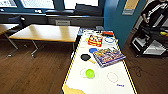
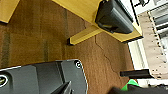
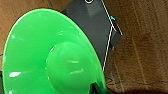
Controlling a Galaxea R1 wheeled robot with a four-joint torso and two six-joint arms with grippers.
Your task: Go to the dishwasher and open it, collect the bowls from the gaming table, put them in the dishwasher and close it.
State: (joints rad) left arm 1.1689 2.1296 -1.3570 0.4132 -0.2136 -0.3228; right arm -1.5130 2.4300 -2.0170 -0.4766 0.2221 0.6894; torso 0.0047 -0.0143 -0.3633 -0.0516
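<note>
Nearby, a game box [image 1: 109, 56] and paddle [image 1: 86, 57] crowd the green bowl [image 1: 89, 73].

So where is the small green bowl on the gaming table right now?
In the head view the green bowl sits on the gaming table at its near end, left of centre, nearer the camera than the black paddle and the game box.

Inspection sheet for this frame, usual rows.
Surface: gaming table, pale top with yellow edges, on a wooden floor.
Job's things: small green bowl on the near part of the table; a large green bowl close to the right wrist camera, hold not visible.
Clutter: board game box, red-yellow box, black paddle, blue disc.
Pincers: fingers not discernible.
Cables: dark cable on the floor right of the table.
Surroundings: wooden table, person by a black cart.
</note>
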